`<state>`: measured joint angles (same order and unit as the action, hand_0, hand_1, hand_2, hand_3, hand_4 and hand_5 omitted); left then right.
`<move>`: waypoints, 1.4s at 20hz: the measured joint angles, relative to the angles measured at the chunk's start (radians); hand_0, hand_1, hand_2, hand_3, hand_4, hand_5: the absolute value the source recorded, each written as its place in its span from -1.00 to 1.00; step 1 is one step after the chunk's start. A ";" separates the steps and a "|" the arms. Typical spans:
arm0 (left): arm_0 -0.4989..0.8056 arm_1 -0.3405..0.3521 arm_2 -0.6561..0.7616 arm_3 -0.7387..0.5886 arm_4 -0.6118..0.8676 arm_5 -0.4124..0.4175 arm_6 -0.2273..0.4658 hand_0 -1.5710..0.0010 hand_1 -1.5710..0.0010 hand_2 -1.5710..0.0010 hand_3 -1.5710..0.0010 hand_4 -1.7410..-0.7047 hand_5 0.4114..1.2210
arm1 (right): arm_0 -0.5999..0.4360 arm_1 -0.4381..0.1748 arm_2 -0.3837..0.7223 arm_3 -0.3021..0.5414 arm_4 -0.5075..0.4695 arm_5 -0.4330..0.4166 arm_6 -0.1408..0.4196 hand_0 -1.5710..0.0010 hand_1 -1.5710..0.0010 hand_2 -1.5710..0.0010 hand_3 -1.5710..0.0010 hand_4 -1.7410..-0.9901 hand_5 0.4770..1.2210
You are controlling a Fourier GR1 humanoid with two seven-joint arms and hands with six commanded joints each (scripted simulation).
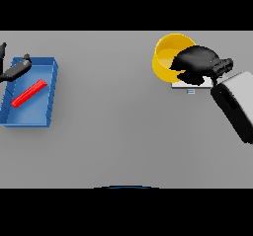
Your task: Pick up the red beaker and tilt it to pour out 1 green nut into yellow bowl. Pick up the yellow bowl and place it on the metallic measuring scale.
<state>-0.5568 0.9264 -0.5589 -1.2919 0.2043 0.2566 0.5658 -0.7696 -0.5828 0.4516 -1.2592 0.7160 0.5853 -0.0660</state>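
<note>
— Grey table [123, 131] first, since its near edge sits closest and it carries everything else. What comes next in size?

— Along the table's left edge lies a blue tray [49, 89], a shallow rectangular bin set slightly askew. Inside it the red beaker [28, 93] lies on its side, running diagonally across the tray floor.

— And the arms?

— From the right edge comes the right arm [234, 104], a white and grey forearm angled up toward the far right corner. Its dark right hand [195, 62] is on the near right side of the yellow bowl [168, 57], with its fingers curled over the rim, clamped on it.

— Where does the bowl sit?

— Toward the far right corner of the table. Below and right of it a pale flat plate pokes out from under the hand, which looks like the metallic measuring scale [190, 86]; the bowl's near side seems to overlap it, though whether the bowl rests on it or hangs above it I cannot tell.

— The other hand?

— The left hand [15, 69] shows at the left edge, over the tray's far left corner, apart from the beaker. One digit points up and another stretches toward the tray, so the fingers look loose and spread, holding nothing.
</note>
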 measured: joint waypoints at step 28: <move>-0.009 -0.014 -0.007 0.012 -0.008 0.003 0.033 1.00 1.00 1.00 1.00 0.79 -0.18 | -0.144 0.092 -0.014 0.694 0.001 -0.263 -0.114 -0.24 -0.10 -0.22 0.03 -0.37 0.36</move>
<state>-0.5658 0.9123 -0.5663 -1.2798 0.1966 0.2597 0.5984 -0.9134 -0.4907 0.4381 -0.5649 0.7171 0.3225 -0.1801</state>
